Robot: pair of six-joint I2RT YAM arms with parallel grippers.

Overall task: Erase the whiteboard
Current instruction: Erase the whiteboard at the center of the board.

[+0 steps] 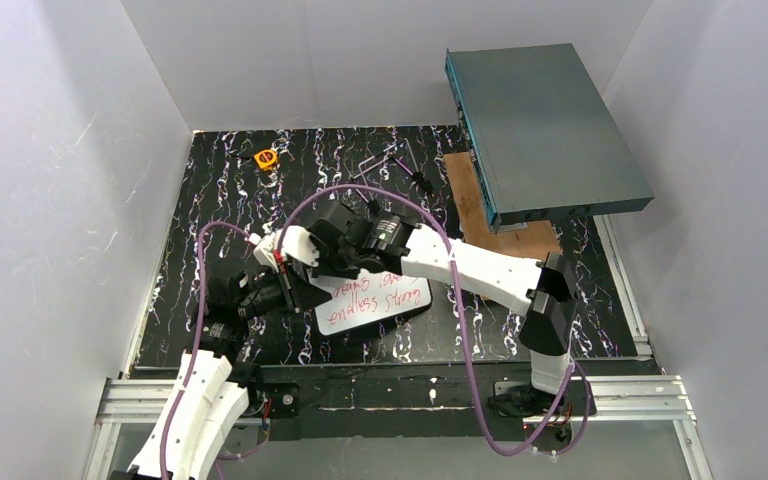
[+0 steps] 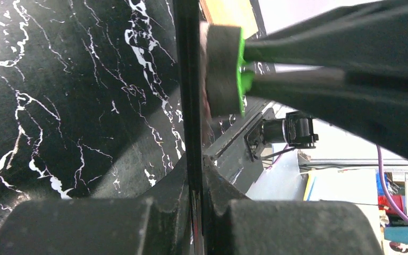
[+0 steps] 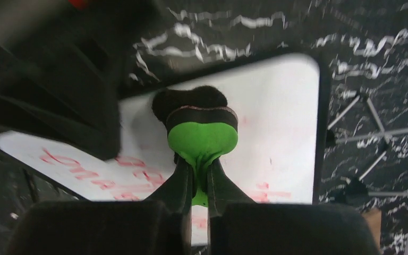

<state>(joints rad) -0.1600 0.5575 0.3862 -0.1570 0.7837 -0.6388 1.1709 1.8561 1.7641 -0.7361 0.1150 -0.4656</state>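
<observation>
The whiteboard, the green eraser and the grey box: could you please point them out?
whiteboard (image 3: 281, 122), right wrist view, bare white face.
green eraser (image 3: 202, 139), right wrist view, green back.
grey box (image 1: 545, 125), top view, flat top.

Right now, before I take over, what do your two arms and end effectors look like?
Both are built from white, boxy shell links with black joints: left arm, right arm. A purple cable loops along each. The left end effector and right end effector have matte black, blocky fingers. No markings are legible.
</observation>
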